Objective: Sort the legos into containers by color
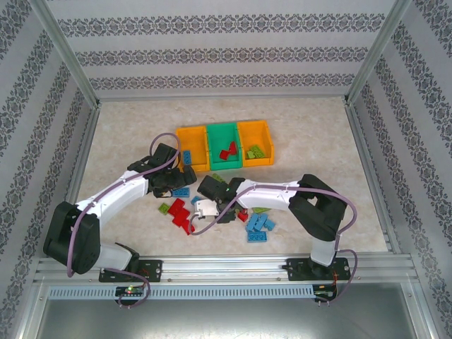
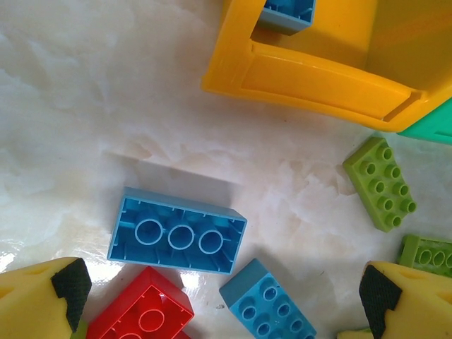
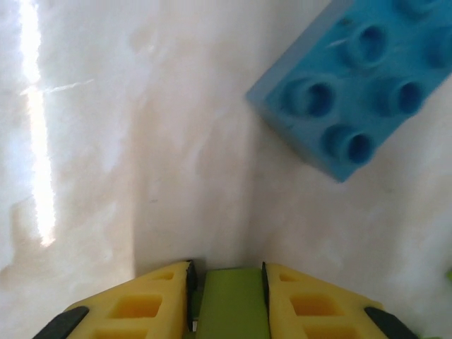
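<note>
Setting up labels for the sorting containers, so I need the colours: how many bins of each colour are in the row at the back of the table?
Orange: 2, the left orange bin and the right orange bin
Green: 1, the green bin between them
Total: 3

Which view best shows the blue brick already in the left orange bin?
Top external: the small blue studded plastic brick lies in full sight inside the left orange plastic bin. Left wrist catches just a cropped part of it.
</note>
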Robot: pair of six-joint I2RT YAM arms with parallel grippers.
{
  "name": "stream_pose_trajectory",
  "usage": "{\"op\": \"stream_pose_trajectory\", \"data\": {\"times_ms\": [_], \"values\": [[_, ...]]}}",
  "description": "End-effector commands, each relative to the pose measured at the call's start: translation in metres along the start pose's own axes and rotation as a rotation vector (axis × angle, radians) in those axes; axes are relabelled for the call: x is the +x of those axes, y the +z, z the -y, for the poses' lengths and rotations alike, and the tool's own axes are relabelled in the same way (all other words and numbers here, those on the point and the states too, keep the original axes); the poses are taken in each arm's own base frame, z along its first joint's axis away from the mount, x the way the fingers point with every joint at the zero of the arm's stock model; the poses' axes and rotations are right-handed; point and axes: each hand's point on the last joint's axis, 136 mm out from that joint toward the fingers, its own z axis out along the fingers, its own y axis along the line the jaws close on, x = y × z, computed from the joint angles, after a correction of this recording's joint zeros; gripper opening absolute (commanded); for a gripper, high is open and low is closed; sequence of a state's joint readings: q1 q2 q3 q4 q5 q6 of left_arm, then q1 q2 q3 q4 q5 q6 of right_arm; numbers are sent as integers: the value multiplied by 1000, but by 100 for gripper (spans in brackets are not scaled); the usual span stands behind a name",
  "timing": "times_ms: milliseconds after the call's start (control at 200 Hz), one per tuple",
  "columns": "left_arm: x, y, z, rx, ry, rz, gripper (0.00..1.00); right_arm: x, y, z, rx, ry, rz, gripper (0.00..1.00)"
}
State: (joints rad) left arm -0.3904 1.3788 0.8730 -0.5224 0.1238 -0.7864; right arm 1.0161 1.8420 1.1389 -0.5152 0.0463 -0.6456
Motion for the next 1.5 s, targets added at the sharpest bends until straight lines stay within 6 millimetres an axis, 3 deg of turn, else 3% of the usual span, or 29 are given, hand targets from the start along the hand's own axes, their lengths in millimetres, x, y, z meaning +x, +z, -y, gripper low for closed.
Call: {"op": "stream_pose_trajectory", "data": {"times_ms": [0,225,360,465,739,874,1114,1284,1494], "values": [[-5,-4,-1,17,-13,28,99,-22,-6,34,107,64,69,24],[-4,-5,-3,14,-15,28,99,-34,-17,45,108,111,115,19],[-5,-8,-4,12,-15,36,99,-43,-41,61,128,171,177,19],[-6,-10,-4,9,-13,45,99,-38,-62,81,159,241,230,19],[-7,-17,-11,-16,-17,68,99,18,-93,154,227,507,303,19],[-6,-20,-16,-35,-25,74,99,54,-103,201,280,707,323,18],[0,-16,-28,-86,-25,56,99,108,-101,272,380,996,269,19],[-1,-15,-25,-88,-4,38,99,137,-87,301,371,1175,263,20],[-7,-18,-20,-82,-3,53,99,150,-67,307,311,1276,259,30]]}}
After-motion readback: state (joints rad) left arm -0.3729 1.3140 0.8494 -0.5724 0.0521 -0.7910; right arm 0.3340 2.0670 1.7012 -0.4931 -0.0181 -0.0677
